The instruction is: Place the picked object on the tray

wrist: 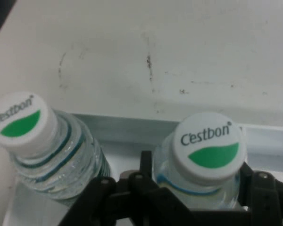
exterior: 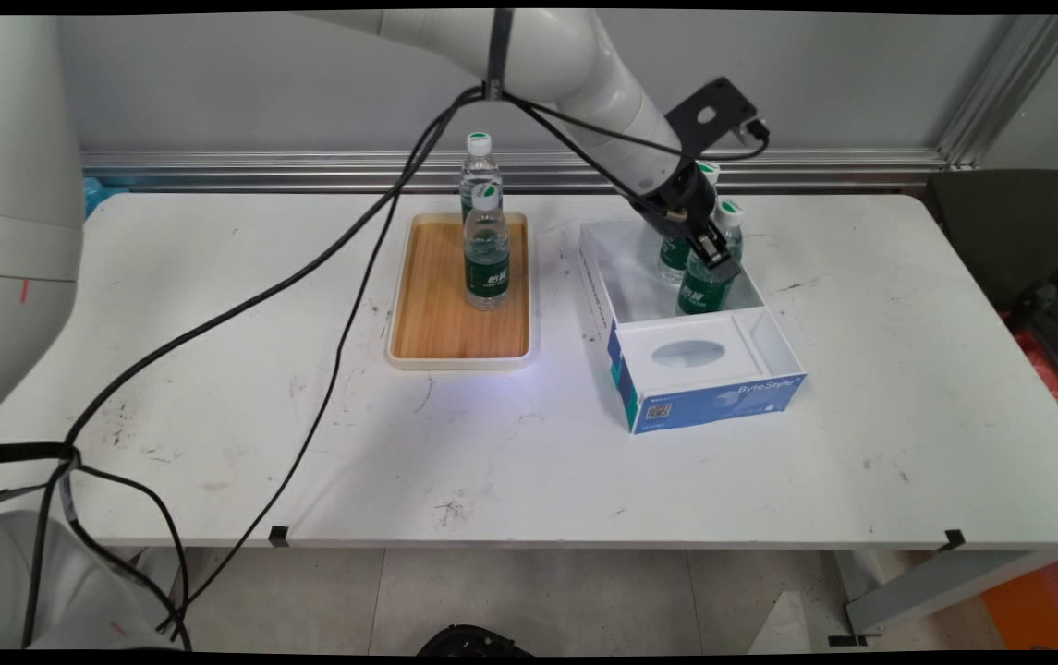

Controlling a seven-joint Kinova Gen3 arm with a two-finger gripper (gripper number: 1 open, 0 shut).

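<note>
Now my black two-finger end effector [exterior: 711,254] straddles the neck of a clear green-labelled water bottle [wrist: 208,155] standing upright inside the blue-and-white cardboard box [exterior: 709,402], fingers either side below its cap, though I cannot tell if they clamp it.

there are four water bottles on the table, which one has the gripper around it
The gripper straddles the nearer bottle in the box, its fingers either side of the neck. The other boxed bottle stands free beside it; two more stand on the wooden tray.
</note>
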